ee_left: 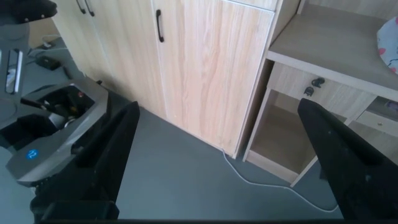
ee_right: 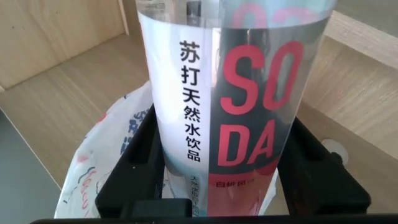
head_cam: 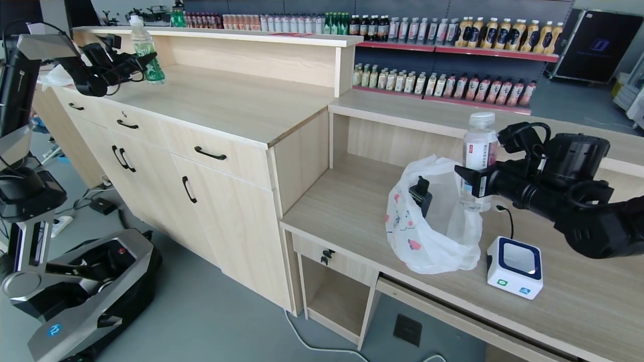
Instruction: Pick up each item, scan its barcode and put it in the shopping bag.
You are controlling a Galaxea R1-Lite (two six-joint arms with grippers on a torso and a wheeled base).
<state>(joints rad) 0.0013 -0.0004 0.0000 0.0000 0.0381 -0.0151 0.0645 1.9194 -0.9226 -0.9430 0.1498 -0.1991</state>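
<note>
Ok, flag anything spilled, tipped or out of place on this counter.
Nothing stands out. The soda bottle is upright in the right gripper, the shopping bag sits open though slumped, and the scanner rests flat beside it.

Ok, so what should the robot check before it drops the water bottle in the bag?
1. Grip: the right gripper clamps the soda water bottle from both sides. Ok.
2. Bag mouth: the shopping bag stands open. Ok.
3. Aim: the bottle hangs by the bag's right edge; whether it is fully over the mouth, cannot tell.
4. Room: a dark item is inside, with space beside it. Ok.
5. Barcode scanned at the scanner beside the bag: cannot tell.
6. Left gripper: open, in front of the cabinets. Ok.
</note>
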